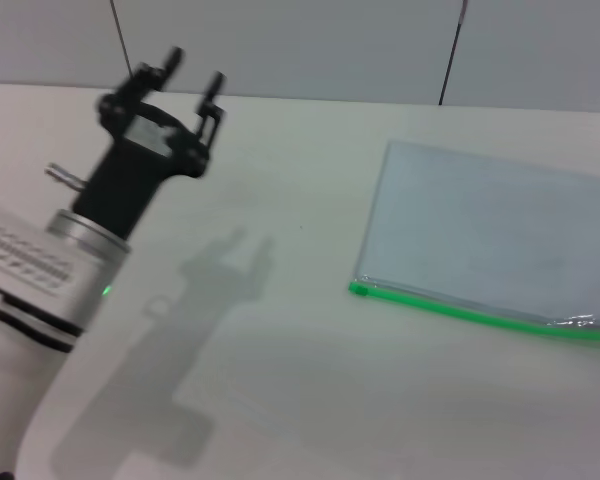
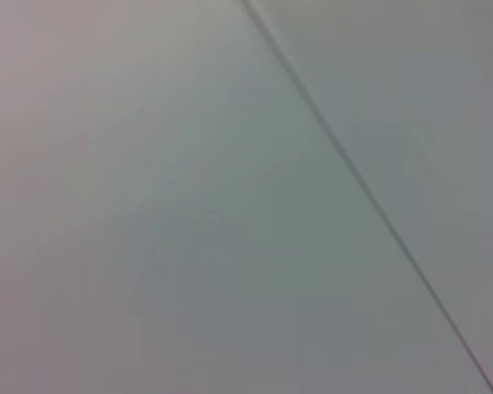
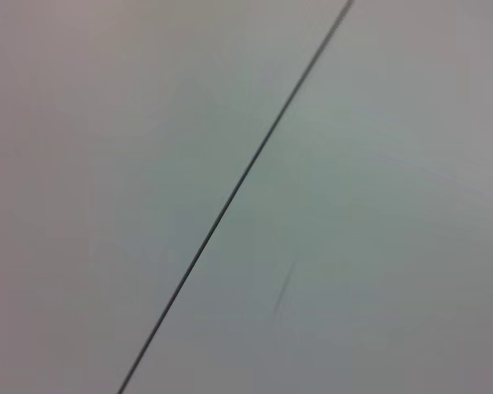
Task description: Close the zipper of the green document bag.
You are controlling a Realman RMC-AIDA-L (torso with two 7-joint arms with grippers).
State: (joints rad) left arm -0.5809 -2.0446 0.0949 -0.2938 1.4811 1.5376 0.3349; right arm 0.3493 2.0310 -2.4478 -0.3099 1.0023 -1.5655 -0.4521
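Note:
The green document bag point(image 1: 490, 245) lies flat on the table at the right of the head view, a pale blue-grey pouch. Its zipper point(image 1: 460, 308) is the bright green strip along the near edge; I cannot make out the slider. My left gripper point(image 1: 192, 78) is raised at the upper left, far from the bag, open with nothing between its black fingers. The right gripper is out of view. Both wrist views show only plain grey surface with a dark seam.
The white table point(image 1: 280, 380) stretches between the left arm and the bag. A grey panelled wall point(image 1: 310, 45) with dark seams rises behind the table's far edge. The bag runs off the right edge of the head view.

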